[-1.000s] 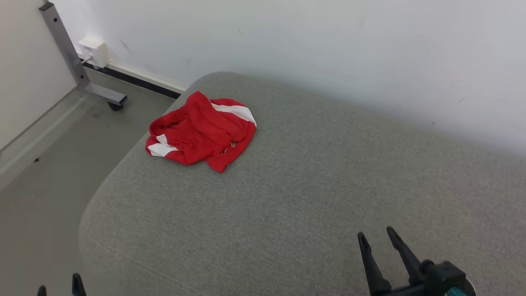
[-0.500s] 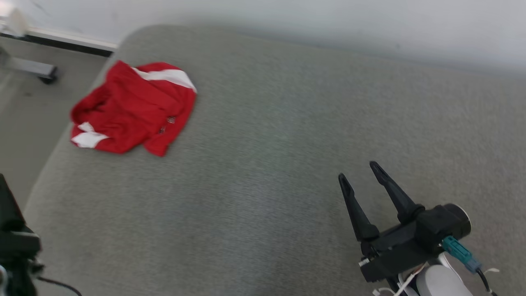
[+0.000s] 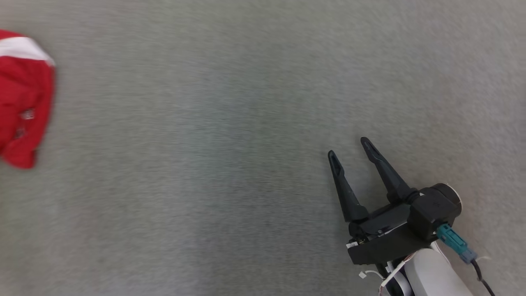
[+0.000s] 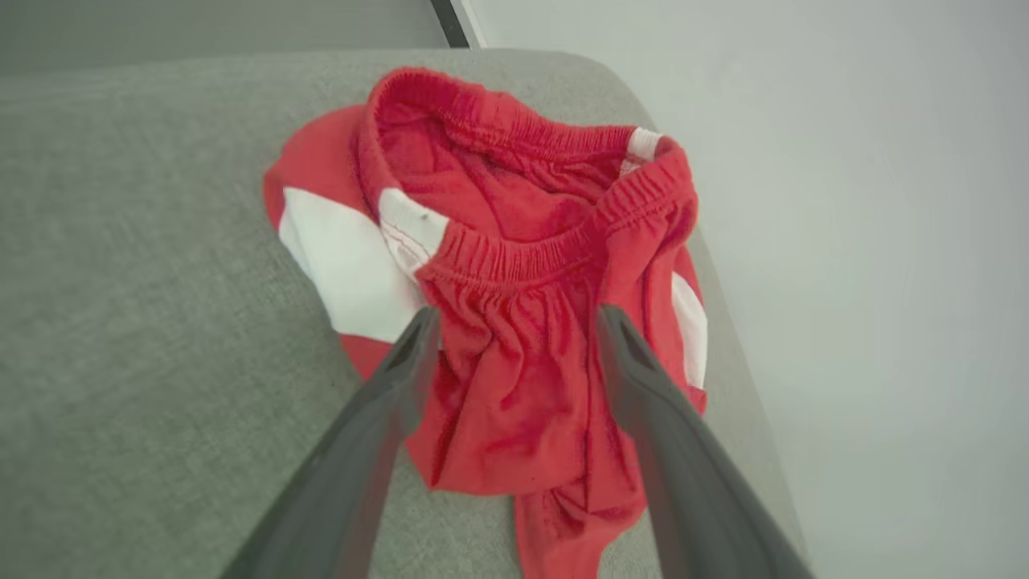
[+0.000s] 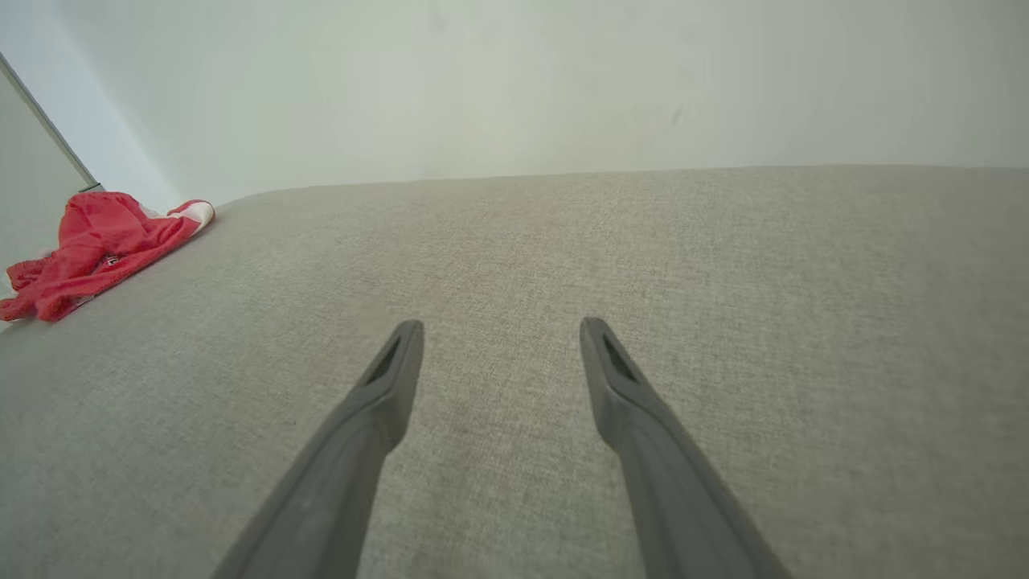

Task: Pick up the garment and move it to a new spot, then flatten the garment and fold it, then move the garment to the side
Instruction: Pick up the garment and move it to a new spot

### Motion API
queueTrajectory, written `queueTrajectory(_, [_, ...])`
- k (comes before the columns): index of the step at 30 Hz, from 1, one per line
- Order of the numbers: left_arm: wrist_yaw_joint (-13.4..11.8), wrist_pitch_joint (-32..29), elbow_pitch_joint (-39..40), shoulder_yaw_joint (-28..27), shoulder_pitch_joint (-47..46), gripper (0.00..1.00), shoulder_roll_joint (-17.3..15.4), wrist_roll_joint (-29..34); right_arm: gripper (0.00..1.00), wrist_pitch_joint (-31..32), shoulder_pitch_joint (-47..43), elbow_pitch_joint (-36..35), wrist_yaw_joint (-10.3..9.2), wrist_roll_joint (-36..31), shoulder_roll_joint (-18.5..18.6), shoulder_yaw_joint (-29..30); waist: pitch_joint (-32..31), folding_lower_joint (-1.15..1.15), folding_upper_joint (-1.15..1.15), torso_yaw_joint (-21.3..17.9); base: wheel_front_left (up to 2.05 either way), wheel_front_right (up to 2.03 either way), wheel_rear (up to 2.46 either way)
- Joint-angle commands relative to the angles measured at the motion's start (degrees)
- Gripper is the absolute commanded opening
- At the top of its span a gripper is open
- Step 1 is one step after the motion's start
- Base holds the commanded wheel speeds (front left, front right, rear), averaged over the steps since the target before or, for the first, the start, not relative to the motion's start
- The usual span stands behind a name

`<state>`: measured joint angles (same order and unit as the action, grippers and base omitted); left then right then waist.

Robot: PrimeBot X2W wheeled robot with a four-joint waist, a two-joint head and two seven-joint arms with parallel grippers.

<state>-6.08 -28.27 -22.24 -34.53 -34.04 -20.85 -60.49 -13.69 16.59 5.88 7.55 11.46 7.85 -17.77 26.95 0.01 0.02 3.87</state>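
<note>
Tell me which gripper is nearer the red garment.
The left gripper: its open fingers frame the red garment. The right gripper hangs open over grey cushion, far from it.

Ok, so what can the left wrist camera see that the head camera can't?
Left wrist view: the left hand, open, its fingers framing the crumpled red garment, plus the stretchy waistband and a pale wall.
Head view: the right hand, open above the grey cushion, with its teal plug and pale forearm.
Both: the red garment with its white stripe, lying on the grey cushion. In the head view the picture's left edge cuts it off.
</note>
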Motion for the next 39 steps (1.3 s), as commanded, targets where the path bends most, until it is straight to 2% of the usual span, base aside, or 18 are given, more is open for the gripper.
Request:
queueTrajectory(1, [-0.60, -1.01, 0.12, -0.08, -0.43, 1.00, -0.15, -0.51, 1.00, -0.42, 1.00, 0.04, -0.15, -0.30, -0.42, -0.04, 8.33, -0.01, -0.02, -8.61, 0.00, 0.00, 0.00])
queueTrajectory(5, [-5.15, -5.96, 1.47, -1.02, 0.87, 1.00, -2.63, -1.51, 1.00, -1.00, 1.38, 0.48, -0.15, -0.18, -1.13, -0.04, 9.20, -0.01, -0.02, -10.35, 0.00, 0.00, 0.00])
queueTrajectory(9, [-8.89, -10.17, 2.55, 0.45, 3.84, 1.00, -4.11, 0.30, 1.00, -1.23, 1.40, 0.75, -0.15, -0.03, -1.28, 0.36, 9.65, -0.01, -0.02, -11.09, 0.00, 0.00, 0.00])
queueTrajectory(13, [-11.65, -16.46, 2.86, 3.95, 8.14, 1.00, -2.74, 1.22, 1.00, -1.30, 1.26, 1.37, -0.16, 0.16, -1.19, 0.72, 9.63, -0.01, -0.02, -11.14, 0.00, 0.00, 0.00])
queueTrajectory(17, [-13.06, -21.76, 4.04, 6.37, 11.60, 1.00, -0.36, 0.23, 1.00, -1.25, 0.96, 1.79, -0.16, 0.37, -1.23, 0.70, 8.99, -0.01, -0.02, -10.62, 0.00, 0.00, 0.00])
queueTrajectory(18, [-13.37, -22.32, 4.92, 6.16, 12.17, 0.45, 0.53, -0.23, 1.00, -1.28, 1.02, 1.88, -0.16, 0.44, -1.18, 0.43, 8.47, -0.01, -0.02, -10.29, 0.00, 0.00, 0.00])
queueTrajectory(19, [-12.89, -22.30, 5.59, 6.08, 12.58, 0.00, 0.69, -0.47, 1.00, -1.29, 1.09, 1.91, -0.15, 0.45, -1.19, 0.37, 8.17, -0.01, -0.02, -10.12, 0.00, 0.00, 0.00])
queueTrajectory(25, [-10.87, -20.35, 8.96, 3.93, 13.07, 0.00, -0.05, -1.69, 1.00, -1.36, 0.86, 2.05, -0.16, 0.83, -0.81, 0.46, 5.38, -0.01, -0.02, -8.71, 0.00, 0.00, 0.00])
queueTrajectory(31, [-8.03, -17.12, 12.76, 2.07, 11.80, 0.00, -2.71, -1.20, 1.00, -1.43, 0.34, 2.50, -0.16, 1.64, -1.16, -0.15, 0.94, -0.01, -0.02, -7.11, 0.00, 0.00, 0.00])
queueTrajectory(39, [-5.55, -14.64, 17.33, 3.30, 8.22, 0.00, -4.43, 0.11, 1.00, -1.44, -1.94, 4.44, -0.16, 3.23, -1.80, 0.04, -7.42, -0.01, -0.02, -4.81, 0.00, 0.00, 0.00])
